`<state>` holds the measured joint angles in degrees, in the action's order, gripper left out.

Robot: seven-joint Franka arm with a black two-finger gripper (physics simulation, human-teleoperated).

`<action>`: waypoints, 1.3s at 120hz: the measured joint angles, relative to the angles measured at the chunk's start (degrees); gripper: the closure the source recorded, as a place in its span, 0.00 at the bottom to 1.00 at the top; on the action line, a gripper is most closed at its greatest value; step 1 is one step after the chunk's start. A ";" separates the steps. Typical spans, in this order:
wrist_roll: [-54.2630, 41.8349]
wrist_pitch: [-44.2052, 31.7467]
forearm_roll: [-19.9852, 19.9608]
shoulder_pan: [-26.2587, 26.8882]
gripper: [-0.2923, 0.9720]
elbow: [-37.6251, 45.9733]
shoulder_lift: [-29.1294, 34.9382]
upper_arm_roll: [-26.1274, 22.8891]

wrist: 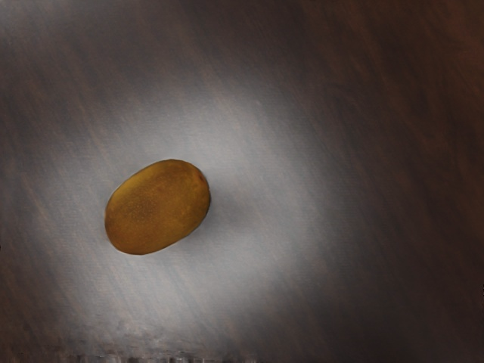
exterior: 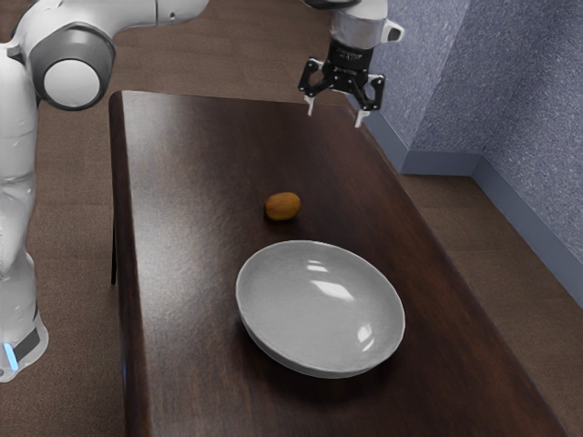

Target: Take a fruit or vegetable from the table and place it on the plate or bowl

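Tool [exterior: 335, 118] high above kiwi [exterior: 282, 207], jaws apart

The arm [exterior: 18, 182] has glossy white shells with grey rings at the joints and a round pale cap; a small blue light [exterior: 11, 355] glows near its base; the gripper [exterior: 334, 114] is black, with pale fingertips [exterior: 311, 107].

the dark brown wooden table [exterior: 182, 273] has a smooth, polished top with fine streaky grain and a soft pale sheen. the wide grey-white bowl [exterior: 301, 300] looks like glazed ceramic (bright highlights sit on its inner wall). the small brown oval fruit [wrist: 157, 206] has matt, finely speckled skin. the white robot arm [exterior: 18, 182] looks like smooth semi-gloss plastic; the black two-finger gripper [exterior: 335, 116] is duller. the blue-grey wall [exterior: 528, 91] looks rough and mottled.
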<state>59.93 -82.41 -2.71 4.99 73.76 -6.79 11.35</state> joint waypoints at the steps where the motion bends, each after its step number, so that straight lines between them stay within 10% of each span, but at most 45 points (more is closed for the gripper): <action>1: 1.01 0.06 -0.01 0.03 0.23 0.00 -0.01 0.00; 53: 25.09 1.51 -2.49 0.38 0.23 1.00 0.97 0.26; 89: 13.62 -1.14 -8.19 -0.26 0.23 13.61 -2.70 -0.03; 112: -4.02 -11.64 -4.56 -0.37 0.23 19.18 -1.52 -0.14; 156: -32.15 -33.97 -0.47 -0.06 0.23 44.53 14.56 1.95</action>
<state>27.78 -116.39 -3.18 4.92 118.29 7.76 13.30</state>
